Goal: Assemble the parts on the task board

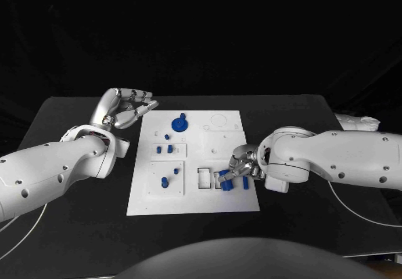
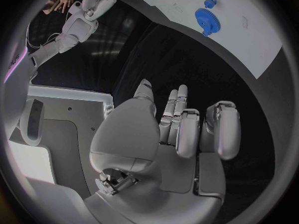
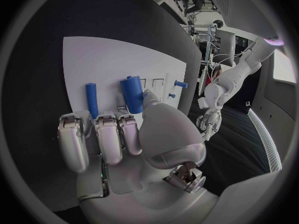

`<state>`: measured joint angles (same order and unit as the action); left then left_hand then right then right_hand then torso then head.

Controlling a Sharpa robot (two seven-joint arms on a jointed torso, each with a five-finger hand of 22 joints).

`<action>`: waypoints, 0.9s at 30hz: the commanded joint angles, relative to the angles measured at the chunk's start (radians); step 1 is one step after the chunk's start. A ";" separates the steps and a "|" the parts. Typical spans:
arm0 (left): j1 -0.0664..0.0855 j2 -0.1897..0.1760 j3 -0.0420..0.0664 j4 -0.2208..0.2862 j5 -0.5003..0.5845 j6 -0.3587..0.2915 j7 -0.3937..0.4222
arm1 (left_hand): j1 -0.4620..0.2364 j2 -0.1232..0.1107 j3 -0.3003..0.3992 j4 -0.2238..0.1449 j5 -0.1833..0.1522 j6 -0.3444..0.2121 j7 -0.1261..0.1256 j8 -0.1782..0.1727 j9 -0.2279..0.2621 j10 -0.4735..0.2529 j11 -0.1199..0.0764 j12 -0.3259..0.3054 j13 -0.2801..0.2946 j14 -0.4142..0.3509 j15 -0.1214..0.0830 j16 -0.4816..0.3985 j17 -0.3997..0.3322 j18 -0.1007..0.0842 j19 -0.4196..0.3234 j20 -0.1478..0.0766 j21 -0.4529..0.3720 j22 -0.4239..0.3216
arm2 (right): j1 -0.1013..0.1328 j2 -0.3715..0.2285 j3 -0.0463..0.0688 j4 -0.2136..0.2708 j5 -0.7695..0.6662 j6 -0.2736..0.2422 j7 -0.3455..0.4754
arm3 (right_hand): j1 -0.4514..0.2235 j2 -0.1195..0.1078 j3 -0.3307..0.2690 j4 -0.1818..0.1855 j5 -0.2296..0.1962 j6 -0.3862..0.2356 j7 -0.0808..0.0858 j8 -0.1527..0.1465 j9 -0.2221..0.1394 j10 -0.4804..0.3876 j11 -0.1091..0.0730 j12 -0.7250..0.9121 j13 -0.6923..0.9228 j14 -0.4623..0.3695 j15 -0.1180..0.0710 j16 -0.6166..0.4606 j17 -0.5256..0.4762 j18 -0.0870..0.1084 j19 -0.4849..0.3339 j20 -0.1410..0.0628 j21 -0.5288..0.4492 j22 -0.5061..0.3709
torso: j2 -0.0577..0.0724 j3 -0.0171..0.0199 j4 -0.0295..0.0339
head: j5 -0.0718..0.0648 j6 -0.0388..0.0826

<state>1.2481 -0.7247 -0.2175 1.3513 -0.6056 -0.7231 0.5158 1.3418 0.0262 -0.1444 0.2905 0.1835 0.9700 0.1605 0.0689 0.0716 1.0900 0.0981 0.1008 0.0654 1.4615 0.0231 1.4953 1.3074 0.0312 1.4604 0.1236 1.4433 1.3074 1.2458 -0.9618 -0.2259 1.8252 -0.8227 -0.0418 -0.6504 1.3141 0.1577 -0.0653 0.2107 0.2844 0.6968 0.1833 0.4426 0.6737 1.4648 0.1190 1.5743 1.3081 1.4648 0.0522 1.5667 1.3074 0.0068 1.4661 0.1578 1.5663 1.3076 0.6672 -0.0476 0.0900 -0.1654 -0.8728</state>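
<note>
Your right hand (image 1: pixel 240 164) pinches a blue peg (image 3: pixel 131 94) at the task board's (image 1: pixel 228 203) near right (another peg (image 3: pixel 91 98) lies beside). Your left hand (image 1: pixel 127 107), fingers curled on nothing, hovers off the far left edge.

1. A black table (image 1: pixel 75 232) fills the lower part of the head view, matte and dark.
2. Behind it hangs a black backdrop (image 1: pixel 210 40), unlit.
3. In the right wrist view, pale metal framing (image 3: pixel 225 40) and cables stand in the room beyond.
4. A bright white panel (image 3: pixel 285 67) shows at that view's rim.
</note>
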 commanded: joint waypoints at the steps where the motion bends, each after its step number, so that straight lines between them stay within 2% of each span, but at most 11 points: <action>1: 0.000 0.001 0.001 0.002 0.002 0.012 0.011 | 0.003 0.011 -0.006 0.000 0.006 -0.005 0.000 -0.006 -0.002 0.006 0.002 0.005 -0.001 0.081 0.002 -0.003 0.178 -0.001 0.037 0.003 -0.001 0.224 | -0.012 -0.010 -0.010 -0.003 0.028 -0.026 -0.013 | 0.022 0.046 0.242 -0.201 -0.021 0.019 -0.005 -0.006 -0.350 0.106 -0.011 -0.003 0.263 0.106 -0.007 0.004 0.263 -0.007 0.105 -0.002 0.004 0.263 | 0.000 0.0004 0.0001 | 0.000 0.000; 8: 0.000 0.000 0.001 0.001 0.002 0.013 0.010 | 0.003 0.011 -0.006 0.000 0.006 -0.005 0.000 -0.006 -0.002 0.006 0.002 0.005 -0.001 0.081 0.002 -0.003 0.178 -0.001 0.037 0.003 -0.001 0.224 | -0.012 -0.036 -0.010 0.010 0.152 -0.078 0.020 | -0.017 0.023 0.307 -0.201 -0.058 0.060 -0.013 -0.016 -0.353 0.106 -0.018 -0.003 0.263 0.106 -0.013 0.004 0.263 -0.007 0.105 -0.007 0.004 0.263 | 0.001 -0.0001 0.0000 | 0.003 0.000; 13: 0.000 0.000 0.001 0.001 0.002 0.013 0.010 | 0.003 0.011 -0.006 0.000 0.006 -0.005 0.000 -0.006 -0.002 0.006 0.002 0.005 -0.001 0.081 0.002 -0.003 0.178 -0.001 0.037 0.003 -0.001 0.224 | -0.005 -0.054 -0.010 0.019 0.245 -0.099 0.040 | -0.036 0.004 0.345 -0.203 -0.093 0.089 -0.018 -0.047 -0.365 0.106 -0.023 -0.003 0.263 0.106 -0.019 0.004 0.263 -0.007 0.105 -0.013 0.004 0.263 | 0.001 -0.0006 0.0005 | 0.004 0.000; 27: 0.000 0.003 0.001 -0.003 0.002 0.014 0.009 | 0.003 0.011 -0.006 0.000 0.006 -0.005 0.000 -0.006 -0.002 0.006 0.002 0.005 -0.001 0.081 0.002 -0.003 0.178 -0.001 0.037 0.003 -0.001 0.224 | 0.049 -0.071 -0.008 0.039 0.366 -0.115 0.087 | -0.051 -0.024 0.356 -0.205 -0.097 0.112 -0.019 -0.072 -0.374 0.106 -0.025 -0.003 0.263 0.106 -0.021 0.004 0.263 -0.007 0.105 -0.016 0.004 0.263 | 0.000 -0.0005 0.0004 | 0.005 0.000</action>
<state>1.2481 -0.7248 -0.2176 1.3477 -0.6058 -0.7215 0.5151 1.3418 0.0262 -0.1444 0.2905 0.1835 0.9700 0.1605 0.0689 0.0717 1.0900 0.0981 0.1008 0.0654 1.4615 0.0232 1.4953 1.3073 0.0312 1.4604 0.1236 1.4432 1.3074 1.2928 -1.0345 -0.2337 1.8615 -0.5096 -0.1518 -0.5916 1.2618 0.1404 0.1212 0.1682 0.1843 0.7711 0.1975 0.3728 0.3013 1.4678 0.1009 1.5740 1.3081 1.4683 0.0369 1.5667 1.3073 0.0067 1.4662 0.1501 1.5663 1.3074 0.6672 -0.0480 0.0906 -0.1593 -0.8728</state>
